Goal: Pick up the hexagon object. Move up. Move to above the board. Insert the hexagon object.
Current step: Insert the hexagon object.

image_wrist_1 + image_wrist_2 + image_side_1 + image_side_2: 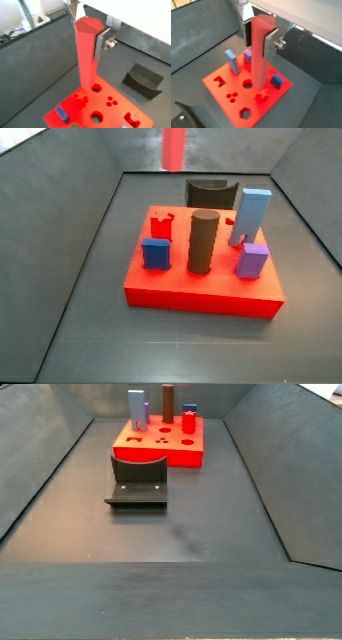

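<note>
so the gripper (92,31) is clamped on the hexagon object (87,55) near its top end; both wrist views show a silver finger (271,46) flat against a facet with the rod sandwiched between the plates; it's not resting on anything.

The relation that matters: the rod's long axis runs straight down out of the jaws, parallel to the fingers, and its lower end points at the board (75,117); in both wrist views the rod covers part of the board's top, so the board sits directly beneath the gripper, well below the fingers; I can't tell how much gap is left between the rod tip and the surface.

In a side view the rod (175,148) shows only as a red strip at the upper edge, beyond the far edge of the board (201,298) as that camera sees it; the gripper itself is out of frame there.

Also on the board: the brown cylinder (202,242), the light blue post (250,216), a blue block (156,253) and a purple block (251,260); the dark curved block (210,193) sits behind it.

My guess: we're at the move-above-the-board stage; lining the tip up over the hex hole (245,114) comes next, and the facets need to match in rotation; can't judge that from here.
</note>
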